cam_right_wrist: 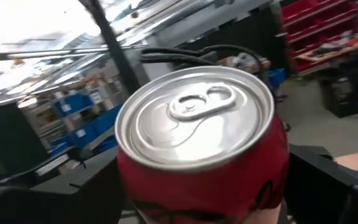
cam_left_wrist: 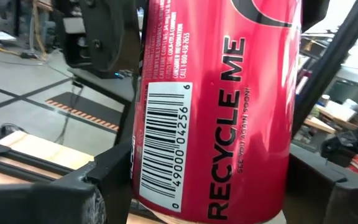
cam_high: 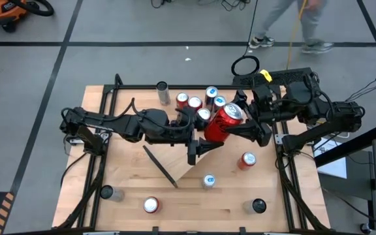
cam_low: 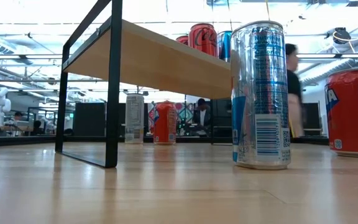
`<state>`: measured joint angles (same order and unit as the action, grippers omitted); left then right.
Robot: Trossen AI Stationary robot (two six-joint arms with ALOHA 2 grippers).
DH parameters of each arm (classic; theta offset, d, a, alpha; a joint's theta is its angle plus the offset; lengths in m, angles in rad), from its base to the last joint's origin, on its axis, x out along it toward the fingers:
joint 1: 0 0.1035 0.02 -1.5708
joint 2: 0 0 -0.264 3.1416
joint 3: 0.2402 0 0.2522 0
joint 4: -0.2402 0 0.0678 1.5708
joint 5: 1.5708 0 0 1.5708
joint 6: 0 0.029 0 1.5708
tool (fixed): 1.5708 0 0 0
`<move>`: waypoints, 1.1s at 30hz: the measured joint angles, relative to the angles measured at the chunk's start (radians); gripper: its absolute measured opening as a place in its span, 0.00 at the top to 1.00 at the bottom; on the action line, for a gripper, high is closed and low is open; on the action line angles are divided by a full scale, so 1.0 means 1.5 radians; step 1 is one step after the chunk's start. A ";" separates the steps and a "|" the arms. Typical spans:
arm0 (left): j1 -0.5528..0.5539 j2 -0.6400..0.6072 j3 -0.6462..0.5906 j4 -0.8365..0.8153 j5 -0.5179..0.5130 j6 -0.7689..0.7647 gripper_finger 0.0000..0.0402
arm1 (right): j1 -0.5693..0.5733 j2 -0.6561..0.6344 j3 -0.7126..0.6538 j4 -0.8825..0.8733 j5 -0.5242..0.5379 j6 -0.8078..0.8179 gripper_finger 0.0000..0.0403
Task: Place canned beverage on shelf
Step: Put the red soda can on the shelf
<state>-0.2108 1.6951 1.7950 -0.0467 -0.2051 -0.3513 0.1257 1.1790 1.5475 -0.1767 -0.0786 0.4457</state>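
Observation:
A red can hangs tilted in the air over the middle of the table, its silver top turned toward the right arm. My left gripper reaches in from the left and is shut on it. My right gripper comes from the right; its open fingers stand on either side of the can's top end. The shelf, a light-wood board on black brackets, stands below the arms and carries several cans on its far part. My left gripper pinches the red can's side wall near its base between its two fingers, one dark finger on each side. The fingers come in level from the table's left, across the can. The can is lifted clear and leans toward the right arm. I cannot tell whether my right gripper touches the can's upper end.
Loose cans stand on the table: a silver-blue one, a red one, an orange one, dark ones and a silver one at the far edge. A person walks beyond the table.

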 joint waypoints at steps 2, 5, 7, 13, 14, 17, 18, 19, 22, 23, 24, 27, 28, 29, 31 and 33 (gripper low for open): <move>0.000 0.000 0.000 0.000 -0.015 0.001 0.26 | 0.000 -0.003 0.000 -0.006 0.026 0.004 0.14; 0.001 0.000 0.000 0.000 -0.056 0.018 0.26 | 0.000 -0.009 -0.001 -0.023 0.071 0.004 0.13; 0.001 -0.002 0.000 0.002 -0.086 0.035 0.27 | 0.000 -0.017 -0.001 -0.030 0.092 0.002 0.11; 0.000 -0.005 0.000 0.028 -0.204 0.110 0.27 | 0.000 -0.038 -0.001 -0.026 0.162 -0.012 0.06; 0.000 -0.005 0.000 0.033 -0.218 0.122 0.27 | 0.000 -0.040 -0.001 -0.026 0.173 -0.019 0.06; 0.000 -0.005 0.000 0.038 -0.281 0.143 0.27 | 0.001 -0.041 -0.001 -0.025 0.238 -0.034 0.06; 0.000 -0.005 0.000 0.039 -0.298 0.153 0.27 | 0.001 -0.041 -0.001 -0.025 0.260 -0.033 0.06; 0.001 -0.005 0.000 0.040 -0.313 0.160 0.27 | 0.001 -0.041 -0.001 -0.025 0.279 -0.033 0.06; 0.001 -0.005 0.000 0.042 -0.346 0.187 0.27 | 0.000 -0.036 -0.001 -0.017 0.298 -0.035 0.06; 0.003 -0.005 0.000 0.043 -0.356 0.195 0.27 | 0.000 -0.033 -0.001 -0.014 0.300 -0.041 0.06; 0.004 -0.005 0.000 0.043 -0.367 0.204 0.27 | 0.000 -0.029 -0.001 -0.007 0.300 -0.046 0.06; 0.005 -0.005 0.000 0.043 -0.403 0.209 0.27 | 0.000 -0.016 -0.001 0.018 0.301 -0.051 0.06; 0.005 -0.005 0.000 0.043 -0.418 0.209 0.27 | 0.000 -0.011 -0.001 0.029 0.312 -0.051 0.06; 0.005 -0.005 0.000 0.043 -0.431 0.210 0.27 | 0.000 -0.007 -0.001 0.037 0.330 -0.055 0.06; 0.006 -0.005 0.000 0.044 -0.450 0.220 0.27 | 0.000 0.003 -0.001 0.052 0.370 -0.067 0.05; 0.007 -0.005 0.000 0.045 -0.461 0.229 0.27 | 0.000 0.010 -0.001 0.065 0.386 -0.081 0.05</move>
<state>-0.2008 1.6875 1.7954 0.0209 -0.8969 -0.0072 0.1261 1.1940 1.5455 -0.0786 0.5000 0.3245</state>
